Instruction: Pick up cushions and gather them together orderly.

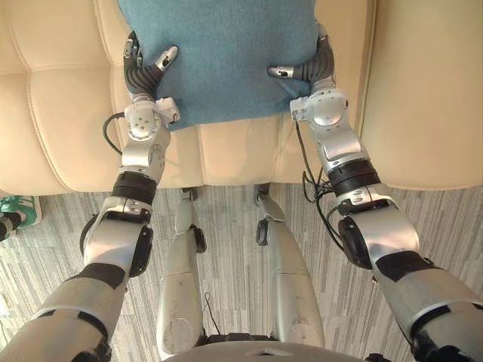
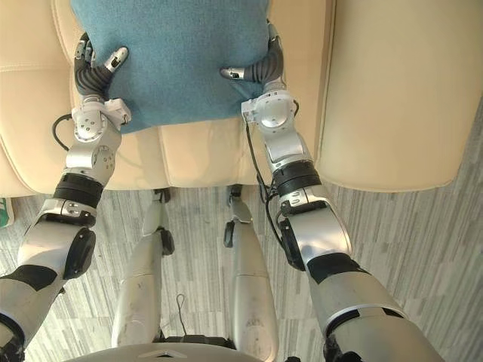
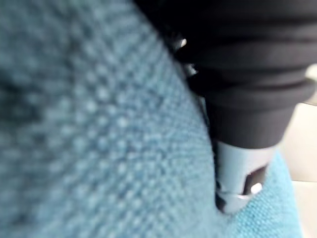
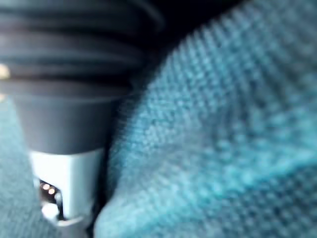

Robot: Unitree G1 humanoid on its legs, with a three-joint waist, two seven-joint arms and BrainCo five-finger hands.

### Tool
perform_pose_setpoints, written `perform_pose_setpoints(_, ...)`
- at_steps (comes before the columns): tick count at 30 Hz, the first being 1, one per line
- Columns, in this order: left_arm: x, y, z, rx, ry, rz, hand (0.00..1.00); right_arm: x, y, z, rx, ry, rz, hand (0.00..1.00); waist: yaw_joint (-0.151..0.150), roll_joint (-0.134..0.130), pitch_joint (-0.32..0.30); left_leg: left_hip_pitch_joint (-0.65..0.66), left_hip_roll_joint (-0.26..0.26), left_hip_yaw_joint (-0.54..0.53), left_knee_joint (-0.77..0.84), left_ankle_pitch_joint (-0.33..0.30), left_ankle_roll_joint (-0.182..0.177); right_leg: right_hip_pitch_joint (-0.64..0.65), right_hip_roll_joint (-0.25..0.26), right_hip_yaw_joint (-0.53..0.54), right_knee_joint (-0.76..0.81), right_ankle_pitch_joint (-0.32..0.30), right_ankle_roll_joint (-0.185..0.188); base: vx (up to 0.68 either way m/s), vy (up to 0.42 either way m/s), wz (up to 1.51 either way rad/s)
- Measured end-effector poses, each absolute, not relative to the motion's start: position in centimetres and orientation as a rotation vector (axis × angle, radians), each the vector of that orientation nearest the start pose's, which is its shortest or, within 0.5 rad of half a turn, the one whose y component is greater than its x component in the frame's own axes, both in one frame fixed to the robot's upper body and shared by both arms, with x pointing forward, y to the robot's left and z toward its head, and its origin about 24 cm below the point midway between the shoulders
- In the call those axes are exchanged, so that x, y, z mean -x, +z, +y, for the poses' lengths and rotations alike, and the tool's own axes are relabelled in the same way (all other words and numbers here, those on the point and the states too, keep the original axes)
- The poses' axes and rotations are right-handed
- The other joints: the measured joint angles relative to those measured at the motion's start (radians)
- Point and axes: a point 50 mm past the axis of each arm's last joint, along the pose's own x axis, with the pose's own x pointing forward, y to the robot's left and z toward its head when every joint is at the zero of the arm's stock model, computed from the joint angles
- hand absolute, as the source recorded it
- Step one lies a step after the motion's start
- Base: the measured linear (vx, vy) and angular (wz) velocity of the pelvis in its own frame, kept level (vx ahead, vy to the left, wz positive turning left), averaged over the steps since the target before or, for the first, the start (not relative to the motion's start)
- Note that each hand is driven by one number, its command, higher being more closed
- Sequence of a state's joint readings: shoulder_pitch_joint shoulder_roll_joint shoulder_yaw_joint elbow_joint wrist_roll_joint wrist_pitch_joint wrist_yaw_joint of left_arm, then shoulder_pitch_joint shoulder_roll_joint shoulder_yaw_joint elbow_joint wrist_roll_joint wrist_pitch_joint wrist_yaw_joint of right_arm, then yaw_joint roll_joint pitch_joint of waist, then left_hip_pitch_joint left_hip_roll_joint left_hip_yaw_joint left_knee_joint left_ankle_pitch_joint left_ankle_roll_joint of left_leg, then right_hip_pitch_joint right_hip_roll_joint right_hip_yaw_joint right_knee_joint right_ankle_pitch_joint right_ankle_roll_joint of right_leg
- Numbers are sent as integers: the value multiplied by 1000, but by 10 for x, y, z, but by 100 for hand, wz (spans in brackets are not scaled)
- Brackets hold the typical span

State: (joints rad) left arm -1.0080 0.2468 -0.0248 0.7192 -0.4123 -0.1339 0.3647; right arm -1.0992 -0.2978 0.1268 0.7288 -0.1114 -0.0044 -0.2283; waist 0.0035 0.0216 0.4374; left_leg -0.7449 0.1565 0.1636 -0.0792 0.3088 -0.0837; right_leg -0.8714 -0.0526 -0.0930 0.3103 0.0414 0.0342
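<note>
A blue woven cushion (image 1: 219, 53) lies on the cream sofa seat (image 1: 68, 113), straight ahead of me. My left hand (image 1: 139, 69) clasps its left edge, the thumb (image 1: 167, 56) laid over the top face and the fingers down the side. My right hand (image 1: 318, 62) clasps the right edge the same way, thumb (image 1: 281, 72) on top. The blue fabric (image 3: 99, 139) presses close against the left hand (image 3: 237, 99) in the left wrist view, and the blue weave (image 4: 218, 134) bulges beside the right hand (image 4: 64, 114) in the right wrist view.
The tufted cream sofa runs across the view, with a separate cream section (image 1: 426, 90) to the right past a narrow seam. Grey striped floor (image 1: 226, 226) lies in front of the sofa. A green shoe (image 1: 19, 210) sits at the far left on the floor.
</note>
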Motion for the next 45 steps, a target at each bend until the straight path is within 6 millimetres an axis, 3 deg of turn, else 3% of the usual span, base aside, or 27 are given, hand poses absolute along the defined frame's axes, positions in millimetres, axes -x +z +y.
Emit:
perform_pose_setpoints(4,-402,221,161,235,233,-354,100,-407,249,-138,534,-112,-432,100,5,0,-1,15,-1,3,0,0,0,9,0,6,2,0,0,-27,-65,-4)
perform_pose_setpoints(10,-400,230,162,254,218,-381,100,-399,253,-133,519,-117,-478,100,7,0,-1,32,-2,12,0,1,-2,15,2,19,13,-2,-1,-21,-72,-4)
perform_pose_setpoints(21,-377,260,156,230,205,-532,100,-357,246,-118,378,-157,-617,100,11,1,-1,45,-9,27,1,5,-4,15,-4,28,28,-2,-1,-31,-69,0)
perform_pose_setpoints(27,-352,291,147,147,232,-716,100,-331,255,-113,246,-249,-727,100,10,1,-1,48,-10,26,1,10,-2,12,-4,29,37,-1,-2,-36,-69,0)
perform_pose_setpoints(35,-319,337,136,123,282,-970,100,-304,293,-107,132,-359,-924,100,13,1,-1,43,-10,29,1,15,-1,-2,0,34,40,4,-3,-38,-75,-4)
perform_pose_setpoints(39,-302,378,125,134,305,-1125,100,-293,334,-108,25,-470,-1059,100,14,1,0,16,-9,27,1,24,1,-29,4,33,44,11,-4,-40,-77,1)
perform_pose_setpoints(45,-291,399,120,170,344,-1204,100,-280,361,-107,-55,-552,-1158,100,21,1,0,8,-9,25,1,25,1,-38,5,32,50,11,-4,-40,-82,0)
